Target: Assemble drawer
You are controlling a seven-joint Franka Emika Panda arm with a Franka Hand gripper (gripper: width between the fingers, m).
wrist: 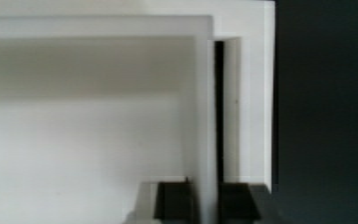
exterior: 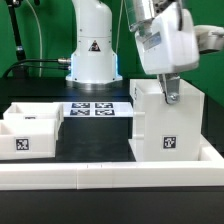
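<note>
The tall white drawer shell (exterior: 168, 125) stands at the exterior view's right, with a square tag on its front. My gripper (exterior: 170, 94) comes down on the shell's top edge. In the wrist view my gripper (wrist: 215, 203) has a dark fingertip on each side of the shell's thin upright wall (wrist: 229, 110) and looks shut on it. The two shallow white trays (exterior: 32, 128) lie together at the exterior view's left, the nearer one showing a tag on its front.
The long low white border wall (exterior: 110, 176) runs along the front and up the right side. The marker board (exterior: 95, 108) lies flat between the trays and the shell. The robot's white base (exterior: 92, 55) stands behind it.
</note>
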